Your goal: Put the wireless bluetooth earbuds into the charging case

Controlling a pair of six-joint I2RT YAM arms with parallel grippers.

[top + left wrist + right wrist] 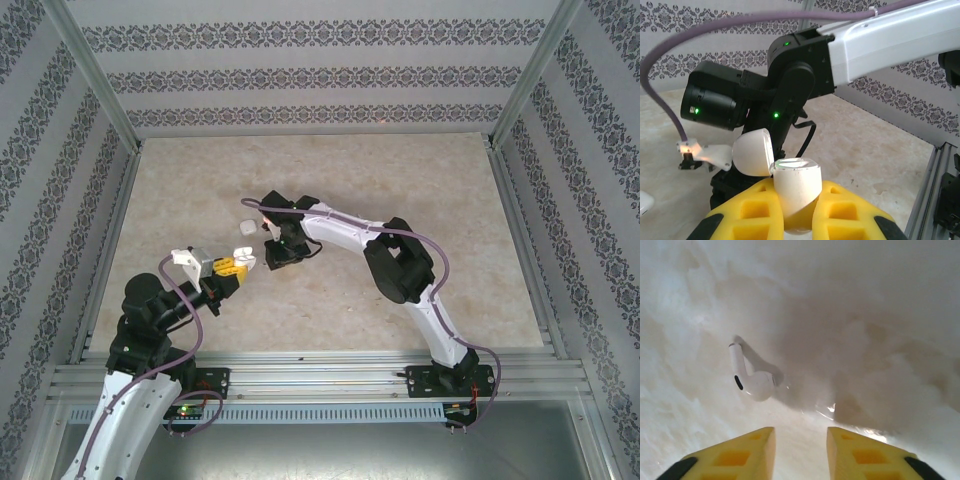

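The white charging case (797, 190) stands upright between the yellow fingers of my left gripper (799, 215), which is shut on its body. Its lid (752, 152) is swung open to the left. In the top view the case (243, 263) sits just left of the right arm's wrist (285, 242). One white earbud (752, 382) lies on the table, stem pointing away, ahead and left of my right gripper (800, 450). That gripper is open, with bare table between its fingers. The inside of the case is hidden.
The right arm's black wrist (790, 85) hangs close behind the case. A white object (642, 202) on the table is cut off by the left edge of the left wrist view. Aluminium rails (320, 375) border the beige table (400, 180); patterned walls enclose it.
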